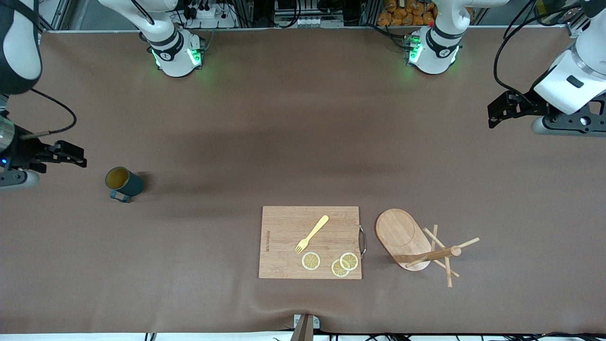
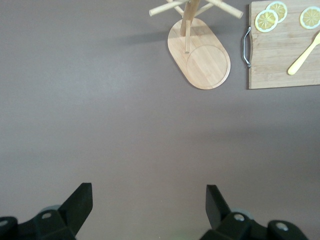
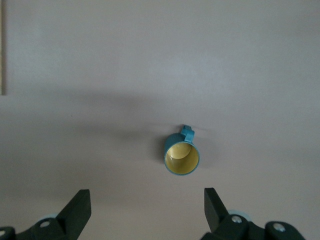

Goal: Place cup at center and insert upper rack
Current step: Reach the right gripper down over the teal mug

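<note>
Dark teal cup (image 1: 124, 182) upright on brown table covering (image 1: 265, 142), below the right gripper (image 1: 71, 155) and toward the right arm's end of the table; handle turned toward the front camera. Right gripper spread wide, holding nothing, hanging high above the cup. Left gripper (image 1: 502, 111) likewise spread wide and empty, up over bare covering at the left arm's end, well apart from everything.

Bamboo upper rack (image 1: 416, 244) standing upright, oval base flat, post and pegs rising above the surface, well away from the left gripper and nearer to the front camera. Just beside it, a wooden cutting board (image 1: 310, 241) carrying a yellow fork (image 1: 312, 233) and three lemon slices (image 1: 311, 261).

Likely trouble: a pinch on the cup's rounded wall could slip or rotate; catching the handle instead could tip it. No marker for the centre, so placement rests on estimate alone. Thin pegs could snag a finger or tip the rack toward the board. Possible nudging of the board's metal handle (image 1: 362, 241) during any lift of the rack.

Plain matte covering throughout, slightly rumpled at the front edge. Cables, green-lit arm bases (image 1: 177, 54) and cluttered shelving along the table's edge.
</note>
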Motion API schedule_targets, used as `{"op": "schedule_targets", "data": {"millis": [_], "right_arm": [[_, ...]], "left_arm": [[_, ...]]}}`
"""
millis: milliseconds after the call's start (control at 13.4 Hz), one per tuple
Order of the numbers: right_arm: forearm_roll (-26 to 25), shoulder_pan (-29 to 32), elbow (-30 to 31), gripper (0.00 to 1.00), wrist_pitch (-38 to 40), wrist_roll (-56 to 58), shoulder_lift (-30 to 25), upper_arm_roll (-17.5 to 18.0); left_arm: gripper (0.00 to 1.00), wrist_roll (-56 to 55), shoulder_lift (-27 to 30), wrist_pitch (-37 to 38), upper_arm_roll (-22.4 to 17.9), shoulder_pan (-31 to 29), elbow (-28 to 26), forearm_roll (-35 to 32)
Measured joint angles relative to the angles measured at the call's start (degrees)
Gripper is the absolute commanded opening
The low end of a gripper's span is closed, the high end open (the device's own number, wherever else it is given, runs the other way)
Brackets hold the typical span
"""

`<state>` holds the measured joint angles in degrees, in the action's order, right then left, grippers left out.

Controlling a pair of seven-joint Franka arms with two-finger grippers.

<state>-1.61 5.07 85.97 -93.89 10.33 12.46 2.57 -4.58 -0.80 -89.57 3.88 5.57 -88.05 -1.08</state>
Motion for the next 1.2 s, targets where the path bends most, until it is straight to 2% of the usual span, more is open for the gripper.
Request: {"op": "schedule_targets", "data": {"millis": [449, 749, 1198], "right_arm": [[0.02, 2.52, 5.46, 1.00, 0.05, -0.70, 3.27, -0.25], [0.04, 4.67, 11.73, 1.00, -4.87, -0.72, 3.55, -0.30], [0.29, 5.63, 13.99, 1.00, -7.51, -1.89, 5.38, -0.31]], "left_arm": [[1.00, 0.00, -0.06, -0.21, 0.16, 0.01, 1.15, 0.00], [1.00, 0.00, -0.66, -0.17, 0.29, -0.01, 1.13, 0.00], [1.00, 0.00, -0.66, -0.17, 0.47, 0.00, 1.13, 0.00]]}}
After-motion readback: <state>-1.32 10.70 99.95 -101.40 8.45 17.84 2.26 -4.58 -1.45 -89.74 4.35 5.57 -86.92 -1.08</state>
